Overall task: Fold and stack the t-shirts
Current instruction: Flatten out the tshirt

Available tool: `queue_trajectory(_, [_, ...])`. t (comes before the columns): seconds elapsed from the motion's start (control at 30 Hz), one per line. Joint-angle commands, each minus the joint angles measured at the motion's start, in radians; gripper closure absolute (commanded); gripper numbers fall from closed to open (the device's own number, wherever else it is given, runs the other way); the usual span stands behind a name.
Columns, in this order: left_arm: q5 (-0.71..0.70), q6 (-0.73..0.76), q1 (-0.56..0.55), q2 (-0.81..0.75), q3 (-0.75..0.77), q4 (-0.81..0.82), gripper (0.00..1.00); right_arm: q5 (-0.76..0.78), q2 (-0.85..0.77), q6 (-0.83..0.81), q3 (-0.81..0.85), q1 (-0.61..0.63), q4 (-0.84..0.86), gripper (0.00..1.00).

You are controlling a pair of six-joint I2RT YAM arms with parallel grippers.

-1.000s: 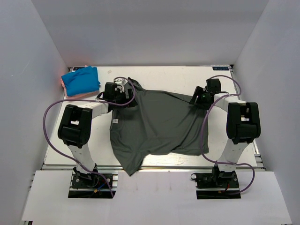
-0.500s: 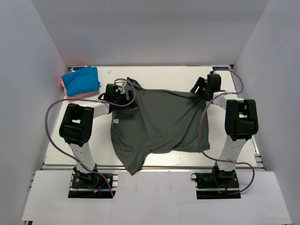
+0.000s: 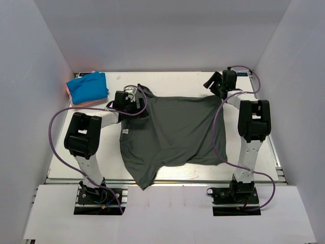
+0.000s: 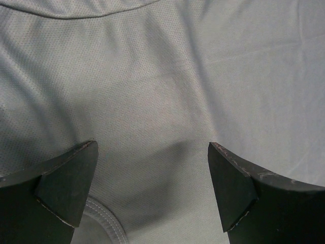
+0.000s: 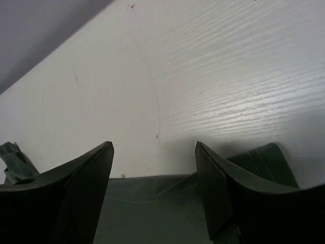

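While a folded bright blue t-shirt [image 3: 88, 86] is stacked on a salmon-pink one [image 3: 69, 91], the large dark grey-green cloth t-shirt [image 3: 172, 134] is spread unfolded on the bench [image 3: 177, 84]; left end effector [image 4: 152, 173] and right end effector [image 5: 155, 170] are splayed, empty.

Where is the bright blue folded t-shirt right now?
Top view: the blue t-shirt lies at the table's far left corner, on a salmon-pink folded t-shirt, left of the left gripper.

Overhead view is evenly bright and sharp, the white table [image 3: 177, 84] faintly glaring. Left wrist view is dimmer, with soft shadow on the grey-green t-shirt [image 4: 167, 76] at lower centre. Right wrist view shows glare at right.
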Motion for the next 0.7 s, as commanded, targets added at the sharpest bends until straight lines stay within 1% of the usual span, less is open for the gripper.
queue_trajectory(0.0, [-0.043, 0.013, -0.001, -0.027, 0.023, -0.109, 0.00, 0.015, -0.104, -0.055, 0.006, 0.007, -0.028, 0.28])
queue_trajectory(0.07, [-0.043, 0.025, -0.001, -0.027, 0.052, -0.109, 0.00, 0.021, -0.156, -0.107, -0.040, 0.007, -0.065, 0.25])
queue_trajectory(0.1, [-0.054, 0.025, 0.008, -0.027, 0.067, -0.120, 0.00, 0.032, -0.240, -0.122, -0.079, 0.007, -0.081, 0.23])
queue_trajectory(0.17, [-0.054, 0.025, 0.019, -0.027, 0.127, -0.134, 0.00, 0.053, -0.303, -0.157, -0.139, 0.004, -0.139, 0.19])
queue_trajectory(0.2, [-0.078, 0.025, 0.019, -0.027, 0.158, -0.155, 0.00, 0.055, -0.395, -0.158, -0.186, 0.003, -0.189, 0.17])
queue_trajectory(0.23, [-0.100, 0.025, 0.019, -0.027, 0.187, -0.207, 0.00, 0.087, -0.426, -0.153, -0.227, 0.001, -0.240, 0.11])
queue_trajectory(0.27, [-0.130, 0.039, 0.019, -0.050, 0.237, -0.242, 0.00, 0.090, -0.452, -0.147, -0.252, -0.002, -0.264, 0.10])
queue_trajectory(0.3, [-0.205, 0.039, 0.006, -0.066, 0.254, -0.279, 0.00, 0.108, -0.539, -0.147, -0.325, -0.002, -0.329, 0.10])
queue_trajectory(0.33, [-0.228, 0.039, 0.005, -0.089, 0.255, -0.327, 0.00, 0.114, -0.567, -0.147, -0.355, 0.000, -0.347, 0.10])
queue_trajectory(0.37, [-0.244, 0.030, 0.005, -0.114, 0.233, -0.336, 0.00, 0.113, -0.595, -0.142, -0.381, -0.003, -0.366, 0.10])
queue_trajectory(0.4, [-0.235, 0.019, 0.005, -0.143, 0.206, -0.336, 0.00, 0.104, -0.670, -0.129, -0.436, -0.002, -0.395, 0.10])
queue_trajectory(0.43, [-0.235, 0.019, 0.005, -0.200, 0.137, -0.336, 0.00, 0.069, -0.695, -0.125, -0.494, 0.001, -0.412, 0.10])
queue_trajectory(0.5, [-0.259, -0.004, 0.005, -0.258, 0.066, -0.345, 0.00, 0.069, -0.758, -0.101, -0.574, 0.001, -0.446, 0.10])
queue_trajectory(0.53, [-0.259, -0.004, 0.005, -0.310, 0.002, -0.346, 0.00, 0.028, -0.797, -0.096, -0.631, 0.001, -0.452, 0.10])
queue_trajectory(0.57, [-0.259, -0.004, -0.004, -0.332, -0.032, -0.346, 0.00, 0.023, -0.839, -0.092, -0.686, 0.001, -0.452, 0.10])
queue_trajectory(0.63, [-0.212, -0.004, -0.004, -0.366, -0.087, -0.309, 0.00, 0.022, -0.892, -0.075, -0.735, 0.000, -0.450, 0.10])
queue_trajectory(0.67, [-0.212, -0.004, -0.004, -0.378, -0.119, -0.309, 0.00, 0.023, -0.925, -0.069, -0.795, 0.001, -0.453, 0.10])
